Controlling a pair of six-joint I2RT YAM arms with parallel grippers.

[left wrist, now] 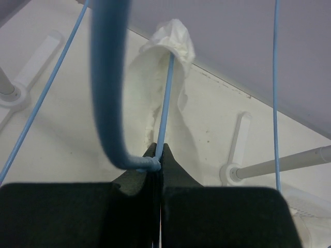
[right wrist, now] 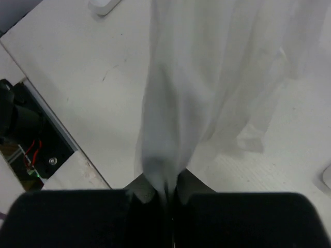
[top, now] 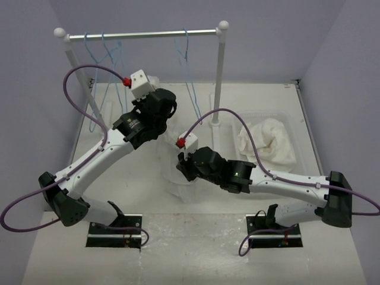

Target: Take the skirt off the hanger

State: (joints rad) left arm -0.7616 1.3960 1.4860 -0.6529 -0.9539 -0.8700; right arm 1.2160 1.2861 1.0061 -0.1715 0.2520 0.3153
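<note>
My left gripper [left wrist: 158,157] is shut on the thin light-blue wire of the hanger [left wrist: 166,88], just where its thick blurred hook [left wrist: 108,77] bends away. The white crinkled skirt [left wrist: 173,41] is still draped over that wire and hangs down beyond it. In the top view the left gripper [top: 165,105] is raised below the rack's rail. My right gripper [right wrist: 166,185] is shut on a bunched fold of the sheer skirt [right wrist: 207,67], well above the table. In the top view it [top: 181,168] sits mid-table, with the faint skirt [top: 184,190] around it.
The white rack has a rail [top: 142,34], a right post [top: 219,77] and a foot [left wrist: 232,173]. Other blue hangers hang on it at the left [top: 104,53] and at the right [top: 187,59]. A clear bin [top: 291,122] at the right holds bunched white cloth [top: 267,142].
</note>
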